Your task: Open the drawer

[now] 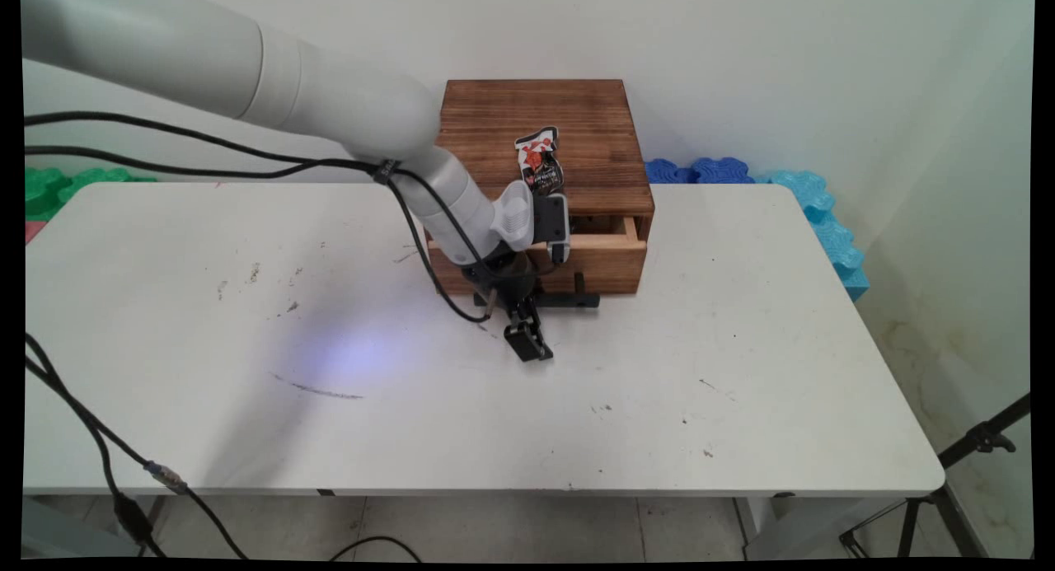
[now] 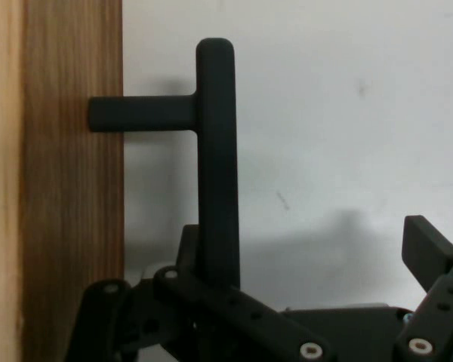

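Drawer handle [image 2: 216,158] is sitting between the gripper's [image 1: 527,340] spread, empty fingers, inside the gap, on a slightly open wooden drawer box [image 1: 540,184]. Closing now would probably miss the bar, since it is lying off-centre. White scuffed table [image 1: 742,373] is meeting a pale wall.

box [image 1: 540,118] brown wood grain | handle [image 2: 215,151] black | packet [image 1: 540,161] red-white-black print | table [image 1: 247,423] white

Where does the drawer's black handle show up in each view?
Main view: the black handle lies low in front of the wooden drawer box, centre, just above the gripper.
Hand view: handle upright, centre-left.
Shared landmark: wooden drawer front.
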Controlling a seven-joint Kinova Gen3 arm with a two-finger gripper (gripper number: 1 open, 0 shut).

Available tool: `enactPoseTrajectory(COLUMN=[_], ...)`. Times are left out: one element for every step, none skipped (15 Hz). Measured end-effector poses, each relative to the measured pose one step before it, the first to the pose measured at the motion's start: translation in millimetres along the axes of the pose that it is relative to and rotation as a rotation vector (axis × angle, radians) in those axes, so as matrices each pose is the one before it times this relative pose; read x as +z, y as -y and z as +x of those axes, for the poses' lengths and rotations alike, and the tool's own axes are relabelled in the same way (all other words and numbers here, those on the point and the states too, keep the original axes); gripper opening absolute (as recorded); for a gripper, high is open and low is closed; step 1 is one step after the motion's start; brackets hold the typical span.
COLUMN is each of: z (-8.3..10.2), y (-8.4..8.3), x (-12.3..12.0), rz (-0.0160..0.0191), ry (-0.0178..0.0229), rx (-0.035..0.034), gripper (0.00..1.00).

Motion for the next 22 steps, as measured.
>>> enactPoseTrajectory(z=[-0.18,-0.18,-0.02,-0.19,-0.01,-0.27,-0.21,-0.14,-0.06,0.19,0.28,0.25,0.29,0.44,0.23,0.5,0.35,0.82,1.26,1.54,1.37,1.76], y=[-4.56,-5.46,-5.27,-5.04,-6.04,-6.33,-5.79,-3.82,-5.98,-7.01,-6.83,-6.02,-4.0,-5.97,-3.98,-5.95,-3.9,-5.66,-6.7,-6.53,-5.64,-6.44], x=[-0.29,-0.29,-0.37,-0.17,-0.18,-0.24,-0.06,-0.13,-0.04,-0.01,-0.11,-0.29,-0.14,-0.27,-0.32,-0.44,-0.34,-0.55,-0.78,-0.93,-0.94,-1.26], rz=[-0.0015,-0.00082,0.0005,0.00019,0.0005,0.00084,0.00083,0.00113,0.00134,0.0025,0.00345,0.00341,0.00196,0.00303,0.00218,0.00331,0.0024,0.00394,0.00384,0.00328,0.00262,0.00237], ry=[0.001,0.00132,0.00085,0.00121,0.00118,0.00121,0.00106,0.00054,0.00095,0.00063,0.0002,0.0005,0.00037,0.00041,0.00032,0.00048,0.00018,0.00006,-0.00019,-0.00084,-0.00054,-0.00132], rx=[0.00086,0.00019,0.00071,0.00121,0.00208,0.00191,0.00246,0.00137,0.00215,0.00342,0.00321,0.00256,0.00168,0.00217,0.00115,0.00191,0.00093,0.00108,0.00117,0.00083,0.0007,0.001], gripper=[1.0,1.0,1.0,1.0,1.0,1.0,1.0,1.0,1.0,1.0,1.0,1.0,1.0,1.0,1.0,1.0,1.0,1.0,1.0,1.0,1.0,1.0])
